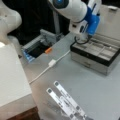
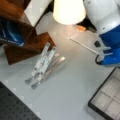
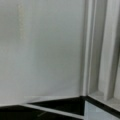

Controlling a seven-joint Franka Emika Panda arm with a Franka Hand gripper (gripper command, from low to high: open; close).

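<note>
A pale grey table [image 1: 100, 90] filled most of the room that could be seen, smooth and evenly lit. A white block [image 1: 11, 75] stood at a front view's left, with brown wood under it. Behind was darkness. In a front view a lit cream lampshade [image 2: 68, 10] glowed at the top, beside a dark wooden shelf [image 2: 27, 47], and a black perforated board [image 2: 12, 107] lay at the bottom left corner.

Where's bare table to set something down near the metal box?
Bare table lies between the open metal box and the folded metal stand; in a front view the same grey patch shows. A narrower strip runs between the white cable and the box. Crowded: the arm hangs over the box; its end effector is visible.
</note>
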